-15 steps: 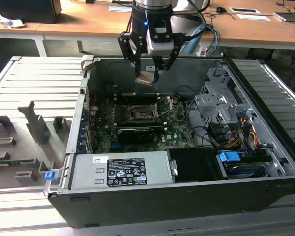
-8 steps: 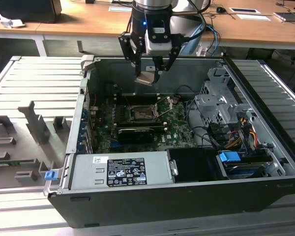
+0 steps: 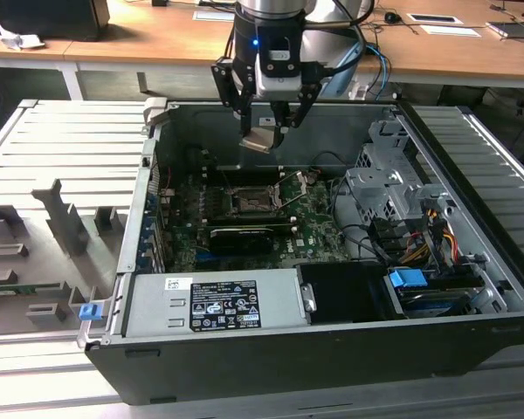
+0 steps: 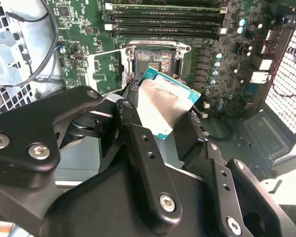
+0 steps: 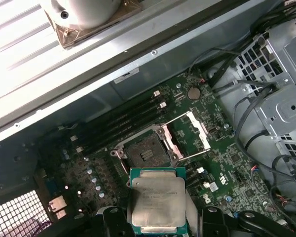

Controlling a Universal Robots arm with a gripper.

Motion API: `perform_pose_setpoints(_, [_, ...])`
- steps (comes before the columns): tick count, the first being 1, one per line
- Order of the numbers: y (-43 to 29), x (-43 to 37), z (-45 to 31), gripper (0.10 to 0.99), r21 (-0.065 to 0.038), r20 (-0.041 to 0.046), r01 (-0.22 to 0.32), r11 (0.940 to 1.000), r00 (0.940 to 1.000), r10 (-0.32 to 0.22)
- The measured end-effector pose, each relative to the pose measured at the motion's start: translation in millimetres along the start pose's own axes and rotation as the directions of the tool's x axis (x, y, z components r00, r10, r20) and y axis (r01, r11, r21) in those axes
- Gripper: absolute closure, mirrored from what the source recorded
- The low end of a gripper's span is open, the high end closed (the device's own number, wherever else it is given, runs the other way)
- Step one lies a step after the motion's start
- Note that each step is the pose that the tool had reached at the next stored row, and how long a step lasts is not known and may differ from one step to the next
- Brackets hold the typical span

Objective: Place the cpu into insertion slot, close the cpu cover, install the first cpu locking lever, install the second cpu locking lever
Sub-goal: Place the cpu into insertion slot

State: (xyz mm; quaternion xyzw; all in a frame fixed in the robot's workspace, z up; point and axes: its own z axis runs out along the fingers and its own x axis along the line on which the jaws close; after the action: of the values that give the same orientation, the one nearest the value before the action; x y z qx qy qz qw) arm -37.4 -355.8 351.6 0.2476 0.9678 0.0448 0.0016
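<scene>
Gripper (image 3: 264, 131) is gripping the cpu (image 3: 260, 140) by two opposite edges, its black metal fingers (image 5: 113, 219) pressing in from either side. The chip is hanging clear above the board, not touching anything below.

Materials: the cpu is showing a flat, matte, pale silver lid with rounded corners on a thin teal-green substrate (image 4: 165, 106). In the exterior view it is sitting tilted rather than level. The fingers are looking like bolted black bars with round screw heads.

The insertion slot (image 5: 147, 152) is lying open and bare: a square black recess framed in bright metal, set in the green circuit board (image 3: 314, 218). In the first wrist view the cpu cover (image 5: 201, 132), a thin silver frame with a square window, is standing swung up off the socket on a side at right angles to the memory slots. Long black memory slots (image 4: 163, 19) are running parallel just beside the socket.

Pose: the arm is reaching straight down from above into the open black computer case (image 3: 244, 367), gripper head pointing downward. The cpu is hovering over the board near the case's far wall, above the socket and well apart from it. A grey labelled power supply (image 3: 210, 301) is occupying the near side.
</scene>
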Motion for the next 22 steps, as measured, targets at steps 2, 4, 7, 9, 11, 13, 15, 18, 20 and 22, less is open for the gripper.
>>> perform_pose_setpoints(2, [0.0, 0.0, 0.2, 0.561, 0.0, 0.0011, -0.012, 0.9999, 0.9999, 0.012])
perform_pose_setpoints(4, [-0.1, 0.0, 0.7, 0.561, -0.001, 0.004, -0.045, 0.999, 0.999, 0.045])
perform_pose_setpoints(7, [-0.1, 0.0, 1.0, 0.561, -0.002, 0.0084, -0.097, 0.9952, 0.9952, 0.097])
perform_pose_setpoints(9, [-0.1, 0.0, 1.2, 0.561, -0.003, 0.0103, -0.12, 0.9928, 0.9928, 0.12])
perform_pose_setpoints(11, [-0.1, 0.0, 1.4, 0.561, -0.004, 0.0125, -0.144, 0.9895, 0.9894, 0.144])
perform_pose_setpoints(13, [-0.2, 0.0, 1.5, 0.561, -0.004, 0.014, -0.162, 0.9867, 0.9866, 0.162])
perform_pose_setpoints(15, [-0.2, 0.0, 1.7, 0.561, -0.005, 0.0151, -0.176, 0.9845, 0.9843, 0.176])
perform_pose_setpoints(18, [-0.2, -0.1, 2.1, 0.561, -0.006, 0.0176, -0.205, 0.9787, 0.9786, 0.205])
perform_pose_setpoints(20, [-0.2, 0.0, 2.3, 0.561, -0.006, 0.0188, -0.22, 0.9755, 0.9753, 0.22])
perform_pose_setpoints(22, [-0.2, -0.1, 2.4, 0.561, -0.007, 0.0197, -0.231, 0.973, 0.9728, 0.231])
